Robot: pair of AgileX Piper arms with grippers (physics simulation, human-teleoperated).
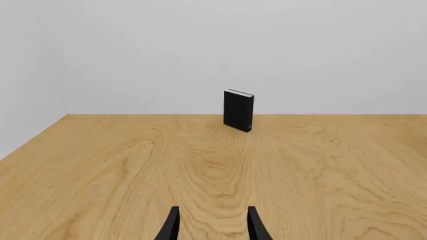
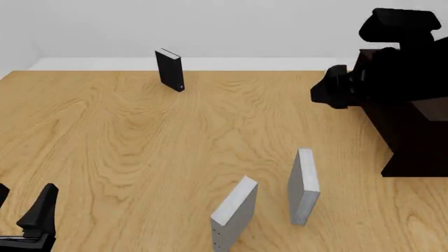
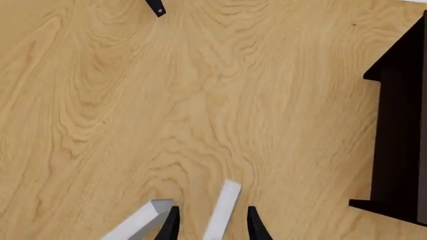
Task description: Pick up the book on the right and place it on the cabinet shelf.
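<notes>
Nearest the front camera: left gripper (image 2: 28, 220) low at the near-left corner, fingers spread and holding nothing, pointed across bare desk (image 2: 126, 131) toward the distant black book (image 2: 170, 70)

Just right of centre, close in: dotted grey book (image 2: 233, 215) standing tilted, small dark dots on its near edge; beside it to the right, a clear gap between them, the book (image 2: 304, 186), upright on its edge near the desk's front

Key relation for the coming move: seen from the right wrist camera, the book (image 3: 221, 210) lying directly below and between the fingertips of the right gripper (image 3: 211, 225), narrow top edge upward, long axis running roughly toward and away from the robot with a slight slant; fingers parted, gripping nothing, set either side of the slab's thin dimension (a fair line-up for a straight descent, judging by this view alone). Dotted grey book (image 3: 137, 220) close by one fingertip, so a risk of clipping it on the way down

Right arm clearly the nearer one, hanging high above the right side of the desk; left arm well apart from the book

Look of the book: plain light grey, slab-like, smooth faces, no markings visible, pale top edge

Cabinet shelf (image 2: 416, 136) at the right, very dark, open-sided, well apart from the book and partly hidden behind the right arm
</notes>
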